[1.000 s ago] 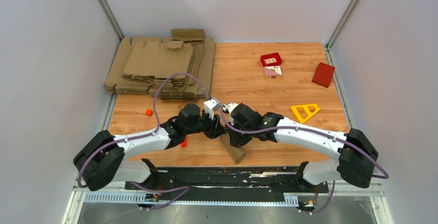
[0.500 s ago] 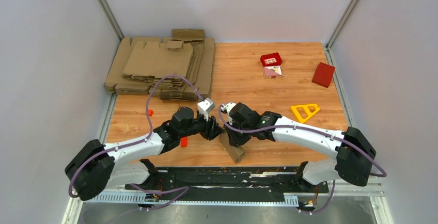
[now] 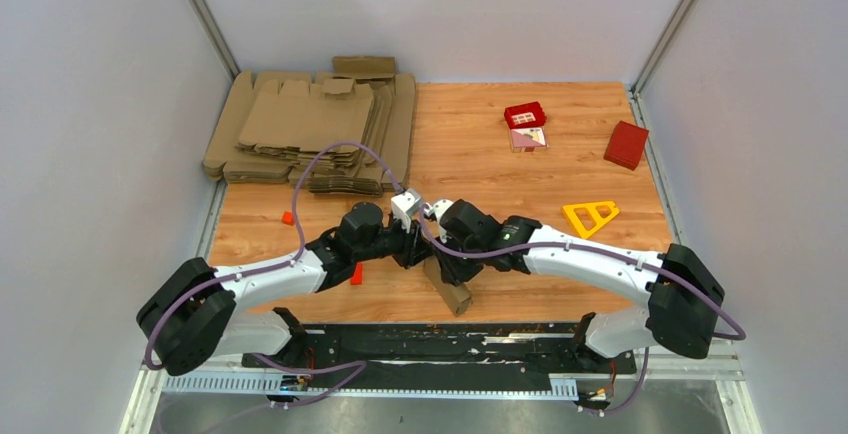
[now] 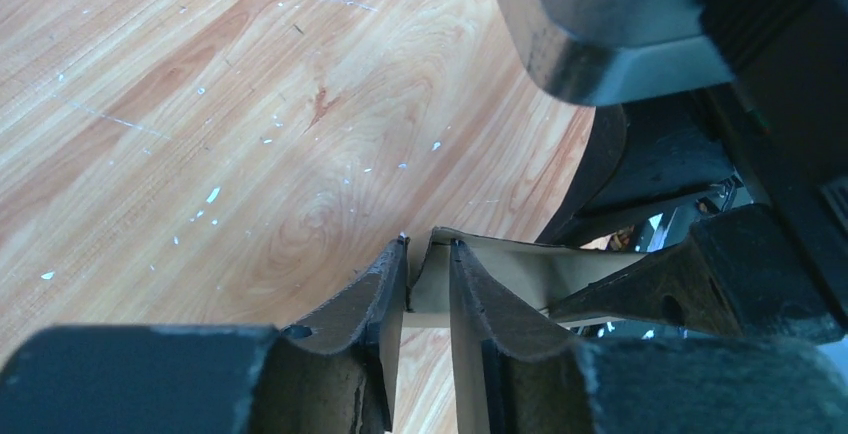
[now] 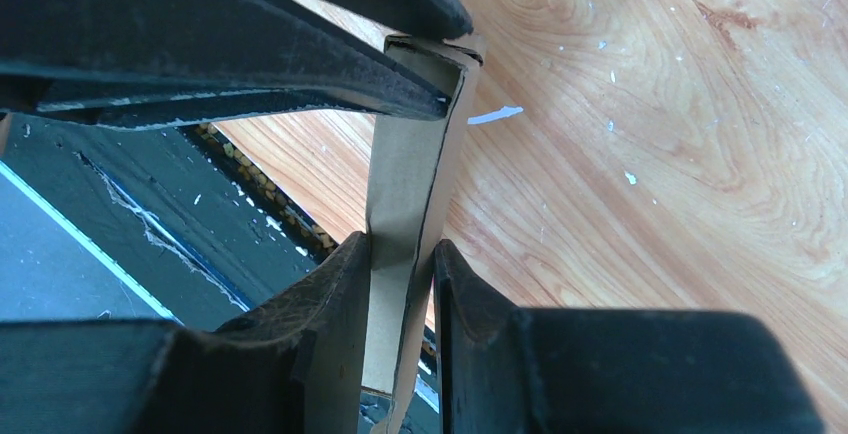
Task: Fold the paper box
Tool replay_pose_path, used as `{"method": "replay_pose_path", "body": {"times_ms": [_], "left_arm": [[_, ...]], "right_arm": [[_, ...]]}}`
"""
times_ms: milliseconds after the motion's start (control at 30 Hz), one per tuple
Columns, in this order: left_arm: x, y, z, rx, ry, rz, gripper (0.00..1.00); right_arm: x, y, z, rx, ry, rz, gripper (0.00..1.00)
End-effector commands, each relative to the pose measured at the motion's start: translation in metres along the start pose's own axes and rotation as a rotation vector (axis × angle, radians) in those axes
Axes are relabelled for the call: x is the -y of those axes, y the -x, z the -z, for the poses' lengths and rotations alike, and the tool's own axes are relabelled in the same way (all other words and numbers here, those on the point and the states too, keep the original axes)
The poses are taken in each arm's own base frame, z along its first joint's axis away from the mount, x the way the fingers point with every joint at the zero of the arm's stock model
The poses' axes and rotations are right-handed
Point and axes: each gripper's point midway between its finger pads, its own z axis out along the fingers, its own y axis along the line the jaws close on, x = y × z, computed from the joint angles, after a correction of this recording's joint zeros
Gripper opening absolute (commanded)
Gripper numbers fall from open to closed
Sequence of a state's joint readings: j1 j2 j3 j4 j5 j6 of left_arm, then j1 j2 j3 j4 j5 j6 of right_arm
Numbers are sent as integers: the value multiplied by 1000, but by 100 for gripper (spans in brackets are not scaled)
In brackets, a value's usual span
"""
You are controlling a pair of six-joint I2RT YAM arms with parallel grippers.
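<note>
Left wrist view shows the left gripper closing around a thin edge of the paper box, one dark finger on each side of the brown card with a clear gap showing. The right wrist view shows the right gripper pinching another part of the same piece, its two fingers pressed against a narrow upright strip of cardboard. The left arm's fingers reach in at the top of that view, still partly open around the folded upper end. From above, both pincers meet nose to nose just in front of the arm bases, near the middle of the table's near edge. The box sits between and below them as a slim brown shape slanting toward the near edge. Whether its lower end touches the wood cannot be told. A small red block lies just beside the left arm, and a second one lies farther left. A big pile of flat cardboard blanks fills the far left corner. On the right half, well apart from the grippers, are a yellow triangular frame, a small red tray with a pale card in front of it, and a red box near the right edge.
</note>
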State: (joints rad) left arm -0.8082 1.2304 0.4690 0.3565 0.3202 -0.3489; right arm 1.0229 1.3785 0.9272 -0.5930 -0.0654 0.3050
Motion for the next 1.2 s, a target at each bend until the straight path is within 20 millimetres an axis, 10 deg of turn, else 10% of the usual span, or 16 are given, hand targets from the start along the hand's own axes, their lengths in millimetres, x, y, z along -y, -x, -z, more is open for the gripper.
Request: {"method": "replay_pose_path", "body": {"times_ms": [0, 333, 1167], "left_arm": [[11, 27, 1, 70, -41, -51, 28], [7, 31, 10, 89, -4, -71, 36], [-14, 3, 11, -11, 90, -62, 1]], "right_arm": [[-3, 0, -4, -24, 2, 17, 12], [-3, 0, -6, -33, -5, 15, 11], [1, 1, -5, -34, -30, 30, 12]]}}
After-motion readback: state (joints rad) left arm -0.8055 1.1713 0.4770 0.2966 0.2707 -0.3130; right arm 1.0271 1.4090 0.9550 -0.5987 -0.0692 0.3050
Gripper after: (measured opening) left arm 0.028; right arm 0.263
